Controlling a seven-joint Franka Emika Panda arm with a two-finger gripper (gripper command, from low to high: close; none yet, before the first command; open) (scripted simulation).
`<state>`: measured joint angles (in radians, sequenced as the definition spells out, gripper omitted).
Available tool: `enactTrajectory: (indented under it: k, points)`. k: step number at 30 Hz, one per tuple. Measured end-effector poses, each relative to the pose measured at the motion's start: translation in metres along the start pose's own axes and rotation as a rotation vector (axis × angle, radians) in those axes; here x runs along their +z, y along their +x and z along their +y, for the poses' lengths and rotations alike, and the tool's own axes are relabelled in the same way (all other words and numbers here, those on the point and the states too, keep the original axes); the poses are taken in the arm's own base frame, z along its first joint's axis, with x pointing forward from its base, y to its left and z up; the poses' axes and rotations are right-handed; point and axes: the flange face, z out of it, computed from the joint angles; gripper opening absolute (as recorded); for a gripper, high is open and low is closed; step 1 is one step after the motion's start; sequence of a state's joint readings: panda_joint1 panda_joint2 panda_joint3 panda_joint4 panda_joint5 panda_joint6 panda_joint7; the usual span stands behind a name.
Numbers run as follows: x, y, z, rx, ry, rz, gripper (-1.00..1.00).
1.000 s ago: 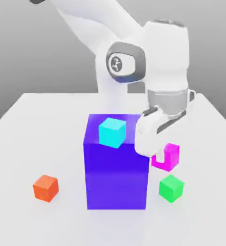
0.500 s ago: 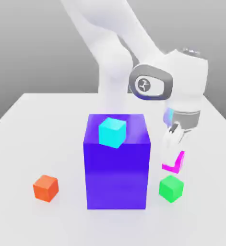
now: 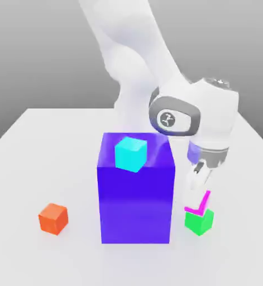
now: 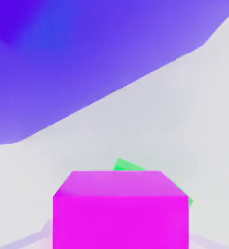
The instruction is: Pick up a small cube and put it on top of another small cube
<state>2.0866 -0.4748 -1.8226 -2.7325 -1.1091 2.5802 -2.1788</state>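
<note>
The white robot arm (image 3: pixel 139 61) rose from behind the big blue-purple block (image 3: pixel 135 192) and bent over toward the exterior view's right, its grey-capped wrist joint (image 3: pixel 175 117) level with the block's upper edge and the hand pointing downward beside the block's right face. The two-finger gripper (image 3: pixel 197 192) was clamped tight on the small plain magenta-pink cube (image 3: pixel 198 203), whose visible part in the exterior view was a thin tilted sliver below the white fingers (image 3: pixel 196 177). In the hand view that magenta-pink cube (image 4: pixel 121 210) sat close in front of the camera, with a corner of the small bright green cube (image 4: pixel 128 166) peeking out from behind it. In the exterior view the green cube (image 3: pixel 200 221) rested on the pale grey table (image 3: pixel 55 145), just beside the lower right corner of the blue-purple block, and the magenta-pink cube hung directly over it, at or just above its top face; whether the two touched could not be told. A small cyan cube (image 3: pixel 130 154) stood on top of the big block, and a small orange cube (image 3: pixel 53 218) lay on the table well apart, toward the exterior view's left.
</note>
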Motion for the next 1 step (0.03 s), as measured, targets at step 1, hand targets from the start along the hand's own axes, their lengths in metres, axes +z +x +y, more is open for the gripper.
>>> enactTrajectory:
  k: [1]
  points:
    - [0.0025,0.0004,0.0010,0.000,-0.007,0.001,-1.00]
